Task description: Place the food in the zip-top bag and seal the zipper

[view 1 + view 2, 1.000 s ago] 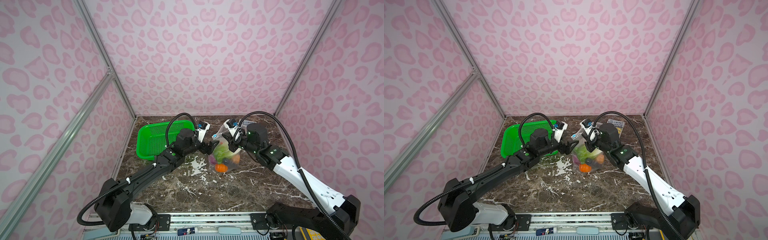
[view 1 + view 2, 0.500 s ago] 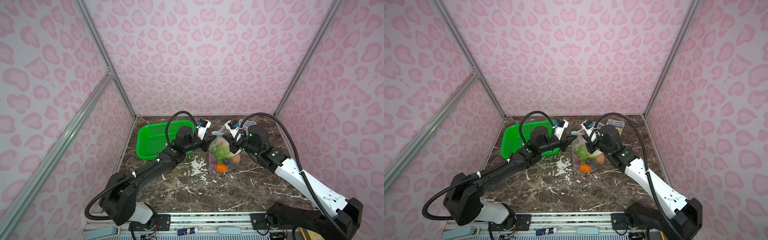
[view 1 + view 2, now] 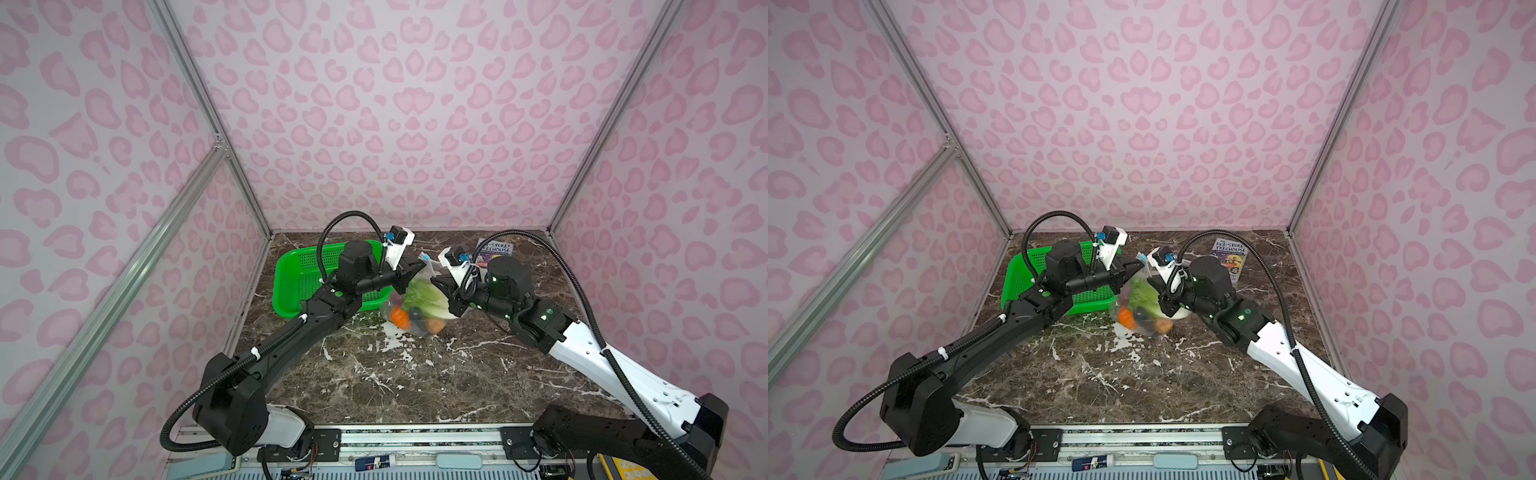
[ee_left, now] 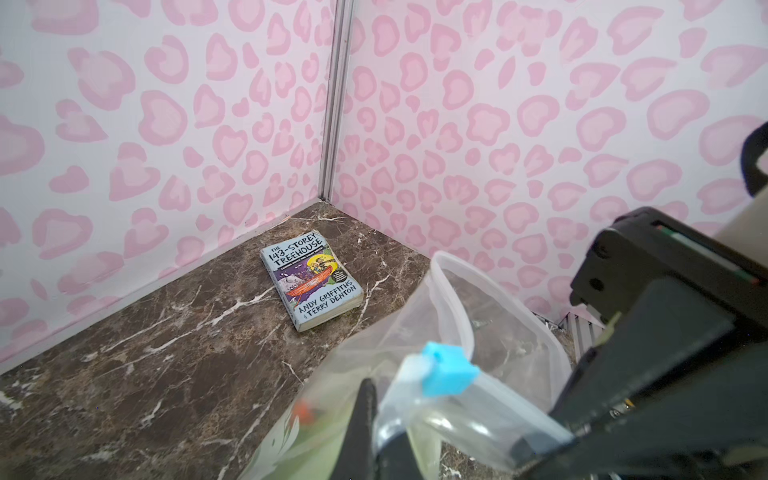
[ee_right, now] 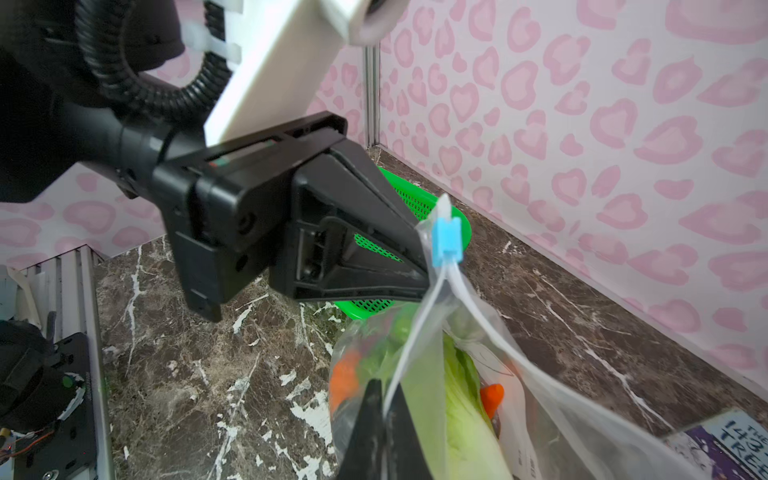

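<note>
noting zip-top bag (image 3: 417,309), food (image 3: 420,300) inside, hung over surface (image 3: 395,374): left tool (image 5: 424,266) pinched on its corner by blue slider (image 5: 445,243), right tool (image 5: 382,415) pinched on zipper (image 5: 409,345); thin film could slip loose when slider drags, spilling food.

- My left arm (image 3: 291,340): mostly black, white shell at base, white zip ties (image 3: 254,353).
- My right arm (image 3: 582,345): black joints, white forearm shell, green lights (image 3: 542,317).
- Ribbed black cables (image 3: 345,216) on both.
- White camera mounts (image 3: 399,245), blue plugs (image 3: 390,237).
- My left gripper (image 5: 422,266): black wedge fingers.
</note>
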Tool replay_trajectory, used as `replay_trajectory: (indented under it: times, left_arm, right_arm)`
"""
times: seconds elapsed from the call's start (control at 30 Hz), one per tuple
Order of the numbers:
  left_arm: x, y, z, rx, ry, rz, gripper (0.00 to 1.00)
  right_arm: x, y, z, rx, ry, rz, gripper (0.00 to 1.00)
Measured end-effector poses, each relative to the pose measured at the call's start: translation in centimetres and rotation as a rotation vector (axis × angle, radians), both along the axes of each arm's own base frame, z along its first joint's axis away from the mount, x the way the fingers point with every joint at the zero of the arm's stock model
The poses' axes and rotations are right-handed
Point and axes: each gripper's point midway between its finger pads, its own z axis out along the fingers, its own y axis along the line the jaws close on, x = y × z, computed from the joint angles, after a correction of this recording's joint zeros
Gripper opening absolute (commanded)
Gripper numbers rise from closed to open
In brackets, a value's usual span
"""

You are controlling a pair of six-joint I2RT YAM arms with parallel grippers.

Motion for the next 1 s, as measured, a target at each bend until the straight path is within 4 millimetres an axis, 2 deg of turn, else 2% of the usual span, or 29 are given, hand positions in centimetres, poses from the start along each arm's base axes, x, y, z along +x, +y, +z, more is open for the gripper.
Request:
replay_trajectory:
  times: [0.13,0.23,0.33,0.47,0.63,0.77,0.87,1.0]
  left_arm:
    - [0.3,-0.2,-2.1,0.056,0.036,-0.009,0.04]
    - [0.2,-0.4,-3.6,0.087,0.047,-0.039,0.04]
    - [0.1,-0.3,-4.6,0.107,0.068,-0.041,0.04]
    - [-0.4,0.1,-5.6,0.119,0.085,-0.04,0.04]
    - [-1.5,0.7,-4.6,0.11,0.042,-0.049,0.03]
    - [-2.3,1.0,-3.4,0.098,-0.004,-0.067,0.03]
    - [-2.7,1.0,-2.7,0.094,-0.034,-0.084,0.04]
    - [-3.2,1.0,-2.5,0.103,-0.049,-0.099,0.03]
  right_arm:
    - [0.3,0.4,-1.6,-0.018,0.033,-0.009,0.02]
    - [0.4,0.3,-2.1,-0.019,0.054,-0.022,0.22]
    - [0.4,0.0,-1.5,-0.013,0.043,-0.026,0.37]
    - [0.8,-0.9,1.2,0.023,0.001,-0.033,0.45]
    - [1.5,-1.8,3.8,0.051,-0.027,-0.017,0.5]
    - [2.0,-1.7,5.4,0.041,-0.039,0.039,0.54]
    - [2.1,-0.8,5.4,0.007,-0.032,0.105,0.55]
    - [2.2,0.4,4.2,-0.035,0.007,0.189,0.55]
